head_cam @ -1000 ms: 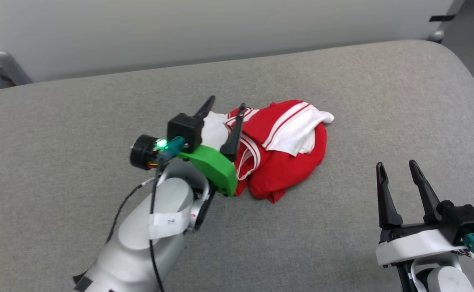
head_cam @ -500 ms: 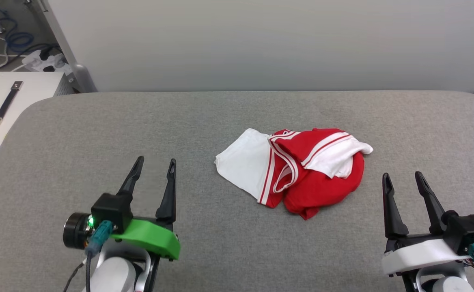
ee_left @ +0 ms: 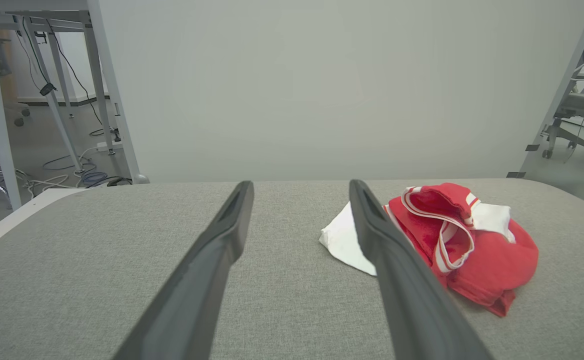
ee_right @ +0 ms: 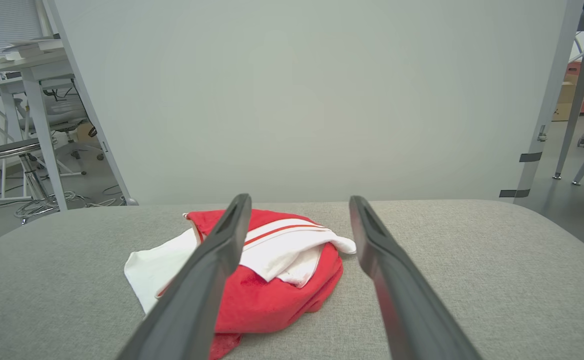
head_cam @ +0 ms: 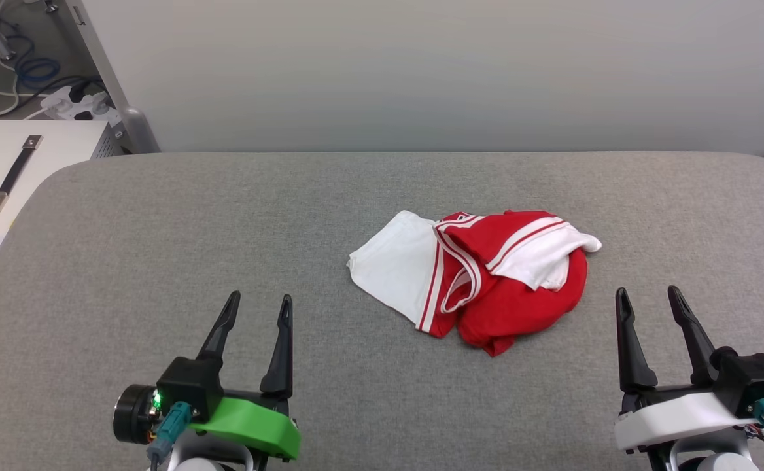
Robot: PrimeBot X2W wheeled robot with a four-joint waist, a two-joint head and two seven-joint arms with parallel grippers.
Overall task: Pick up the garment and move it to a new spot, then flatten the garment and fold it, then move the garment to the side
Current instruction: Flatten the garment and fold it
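The garment [head_cam: 486, 278] lies crumpled in a heap near the middle of the grey padded table [head_cam: 159, 248], red cloth with a white sleeve spread to its left and striped trim showing. From the left wrist the garment [ee_left: 452, 250] sits right of the fingers; from the right wrist the garment [ee_right: 267, 280] sits left of centre, partly behind one finger. My left gripper [head_cam: 258, 304] hovers open at the lower left, well short of the cloth, holding nothing. At the lower right my right gripper [head_cam: 647, 297] is open too, just right of the heap.
A white cabinet [head_cam: 9, 170] with a strap handle stands off the table's left edge, cables [head_cam: 29, 72] on the floor behind it. A pale wall [head_cam: 421, 72] runs along the far edge. Table legs and chairs stand beyond both sides.
A second ago the left gripper straddled the garment's white sleeve; it has since drawn back toward me, empty. The sleeve now lies spread out. The head camera shifted, widening the view.
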